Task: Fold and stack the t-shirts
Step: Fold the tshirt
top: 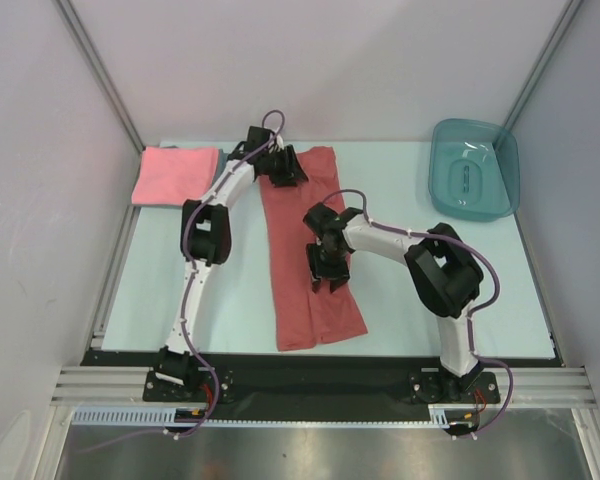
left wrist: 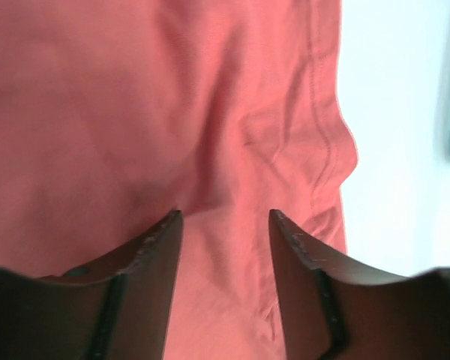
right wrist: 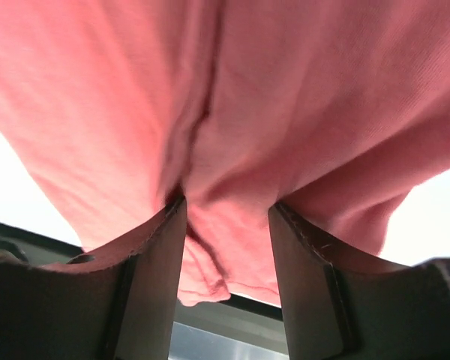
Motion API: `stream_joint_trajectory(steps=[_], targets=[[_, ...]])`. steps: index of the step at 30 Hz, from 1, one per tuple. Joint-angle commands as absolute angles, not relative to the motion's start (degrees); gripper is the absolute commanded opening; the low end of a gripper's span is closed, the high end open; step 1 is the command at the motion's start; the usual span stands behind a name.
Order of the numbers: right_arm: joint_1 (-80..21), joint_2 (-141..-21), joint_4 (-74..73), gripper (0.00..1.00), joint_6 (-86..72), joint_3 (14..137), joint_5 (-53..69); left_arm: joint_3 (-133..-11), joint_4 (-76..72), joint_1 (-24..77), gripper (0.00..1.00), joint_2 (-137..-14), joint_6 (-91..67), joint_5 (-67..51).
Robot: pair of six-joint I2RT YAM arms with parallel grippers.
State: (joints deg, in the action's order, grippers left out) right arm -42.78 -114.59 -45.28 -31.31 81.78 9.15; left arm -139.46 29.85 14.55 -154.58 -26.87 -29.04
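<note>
Pale blue bench (top: 420, 290) between white walls, a brick-red t-shirt (top: 285, 270) lying down its middle as a long folded strip.
At the strip's far end the left gripper (left wrist: 225, 214) holds its jaws spread over flat cloth. The right gripper (right wrist: 226, 206) is over the near half, and its jaws are open and empty, just over the cloth. A folded pink t-shirt (top: 175, 175) lies far left, a grey-blue t-shirt (top: 220, 158) peeking out beside it, and a teal tub (top: 500, 195) sits far right.
</note>
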Motion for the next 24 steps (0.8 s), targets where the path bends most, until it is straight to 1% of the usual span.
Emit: stream_joint_trajectory(steps=[1,2,5,7,8,9,11,12,14,15,16,17,18,19,21,24], targets=[[-40.62,-112.25,-46.75,0.54,-29.01,84.9,9.77,-139.3,33.91,12.57,0.58,-144.33,-22.26,-23.13],[-40.0,-111.19,-47.28,0.54,-28.13,84.55,9.49,-139.57,35.75,12.31,0.59,-142.84,-21.37,-21.2],[-38.23,-106.8,-49.74,0.56,-24.09,81.31,9.76,-137.91,41.73,12.39,0.6,-134.85,-18.37,-17.68],[-37.88,-102.07,-49.83,0.58,-21.55,78.68,9.67,-130.64,43.76,12.57,0.6,-127.38,-17.93,-17.23],[-37.71,-100.13,-49.75,0.59,-20.92,75.36,9.41,-127.21,44.03,13.18,0.58,-124.57,-17.76,-17.05],[-37.53,-98.45,-49.75,0.59,-20.31,73.76,9.4,-118.91,44.03,13.79,0.58,-118.19,-17.75,-16.79],[-36.4,-93.88,-49.57,0.59,-19.78,68.67,10.02,-109.21,41.5,16.42,0.56,-111.83,-17.84,-16.0],[-36.04,-92.48,-48.96,0.59,-19.86,66.73,11.06,-99.94,40.53,17.48,0.56,-108.32,-18.62,-16.08],[-34.81,-88.25,-47.38,0.58,-20.65,61.73,12.3,-91.1,37.98,20.91,0.54,-99.7,-20.21,-15.47],[-34.46,-86.94,-46.85,0.58,-20.74,60.31,14.13,-82.44,36.75,21.96,0.53,-96.97,-22.91,-15.38],[-34.11,-85.27,-46.15,0.58,-21.0,58.9,15.11,-77.92,35.0,24.06,0.53,-91.64,-24.68,-15.82],[-33.58,-84.04,-44.58,0.59,-21.27,56.1,16.94,-69.87,32.2,26.26,0.52,-87.06,-27.66,-16.34],[-33.23,-84.02,-43.78,0.59,-21.53,54.86,17.75,-66.57,31.39,26.28,0.52,-87.01,-28.9,-15.48],[-32.96,-83.68,-42.99,0.59,-21.71,53.45,18.62,-63.49,31.2,28.45,0.52,-82.84,-30.13,-13.82],[-32.09,-82.88,-40.88,0.59,-22.23,50.64,20.47,-55.6,30.5,30.05,0.55,-79.38,-33.2,-12.83],[-30.77,-82.88,-37.8,0.59,-21.89,47.91,21.27,-48.02,31.02,31.99,0.59,-73.58,-35.24,-11.78]])
